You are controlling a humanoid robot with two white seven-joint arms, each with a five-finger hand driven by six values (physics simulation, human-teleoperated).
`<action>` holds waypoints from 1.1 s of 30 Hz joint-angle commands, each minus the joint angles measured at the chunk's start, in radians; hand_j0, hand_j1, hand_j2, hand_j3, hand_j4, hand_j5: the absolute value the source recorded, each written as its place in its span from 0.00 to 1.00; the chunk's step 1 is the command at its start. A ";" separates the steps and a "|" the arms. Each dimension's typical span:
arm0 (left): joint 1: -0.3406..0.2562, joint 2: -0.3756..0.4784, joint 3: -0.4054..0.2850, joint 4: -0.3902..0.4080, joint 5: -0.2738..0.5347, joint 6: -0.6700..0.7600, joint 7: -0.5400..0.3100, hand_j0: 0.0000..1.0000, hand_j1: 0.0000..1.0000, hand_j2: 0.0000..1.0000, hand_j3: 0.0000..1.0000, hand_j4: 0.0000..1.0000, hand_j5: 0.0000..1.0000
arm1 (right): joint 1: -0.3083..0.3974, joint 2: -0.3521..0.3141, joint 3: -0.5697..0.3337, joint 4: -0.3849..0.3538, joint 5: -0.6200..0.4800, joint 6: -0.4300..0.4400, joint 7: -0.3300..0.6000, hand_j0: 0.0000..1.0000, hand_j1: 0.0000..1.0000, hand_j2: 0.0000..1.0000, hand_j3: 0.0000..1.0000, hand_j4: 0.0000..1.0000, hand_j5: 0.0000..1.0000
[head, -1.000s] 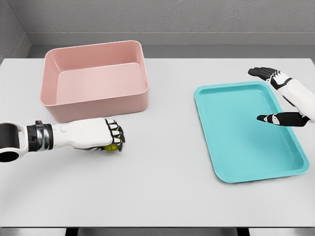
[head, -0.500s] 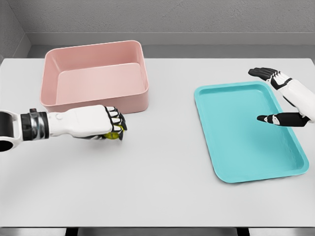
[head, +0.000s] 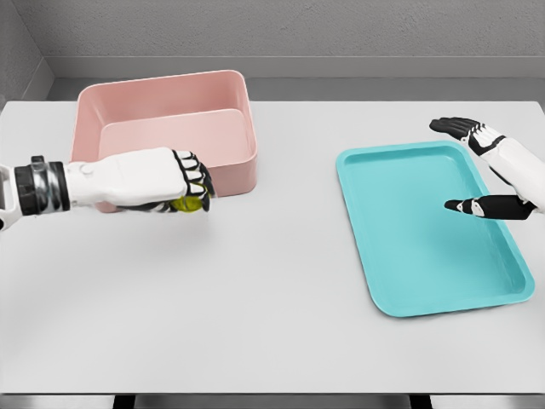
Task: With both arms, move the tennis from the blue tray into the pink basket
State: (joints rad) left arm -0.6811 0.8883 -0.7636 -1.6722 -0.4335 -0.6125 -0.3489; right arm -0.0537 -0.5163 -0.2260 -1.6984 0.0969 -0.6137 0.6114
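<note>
white table (head: 272, 341), grey textured walls (head: 341, 30)

We see only a sliver of the ball (head: 189, 204) under the left hand (head: 166, 181), whose arm hides part of the basket (head: 162, 111) front; the right hand's (head: 485, 170) arm leaves the picture.

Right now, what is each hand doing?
Left hand: closed on the tennis ball, beside the pink basket.
Right hand: open, holding nothing, over the blue tray.

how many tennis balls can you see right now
1. The tennis ball sits in the curled fingers of the left hand, in front of the pink basket. None lie on the blue tray.
</note>
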 commanded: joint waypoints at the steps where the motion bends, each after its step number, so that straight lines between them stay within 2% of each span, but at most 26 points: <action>1: -0.005 0.000 0.001 0.012 0.012 0.002 0.001 0.56 0.56 0.56 0.56 0.56 0.56 | 0.000 -0.001 -0.001 0.000 -0.008 0.003 -0.001 1.00 1.00 1.00 1.00 1.00 1.00; 12: -0.069 -0.012 0.000 0.091 0.025 0.002 0.001 0.56 0.56 0.56 0.56 0.56 0.56 | 0.000 -0.001 -0.001 0.002 -0.008 0.003 -0.001 1.00 1.00 1.00 1.00 1.00 1.00; 17: -0.109 -0.025 -0.002 0.150 0.032 0.002 0.001 0.56 0.56 0.56 0.56 0.56 0.56 | 0.000 -0.001 -0.001 0.002 -0.008 0.003 -0.001 1.00 1.00 1.00 1.00 1.00 1.00; 27: -0.207 -0.098 -0.005 0.327 0.030 0.002 0.001 0.56 0.56 0.56 0.56 0.56 0.56 | 0.000 -0.001 -0.001 0.002 -0.008 0.003 -0.001 1.00 1.00 1.00 1.00 1.00 1.00; 30: -0.227 -0.138 -0.005 0.400 0.029 0.002 -0.004 0.56 0.56 0.56 0.56 0.56 0.56 | 0.000 -0.001 -0.001 0.002 -0.008 0.003 -0.001 1.00 1.00 1.00 1.00 1.00 1.00; 33: -0.238 -0.154 -0.005 0.437 0.027 0.002 -0.004 0.56 0.56 0.56 0.56 0.56 0.56 | -0.002 -0.001 -0.001 0.002 -0.008 0.003 -0.001 1.00 1.00 1.00 1.00 1.00 1.00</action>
State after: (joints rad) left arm -0.9235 0.7495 -0.7693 -1.2705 -0.4119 -0.6129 -0.3530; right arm -0.0552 -0.5163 -0.2269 -1.6961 0.0969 -0.6137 0.6114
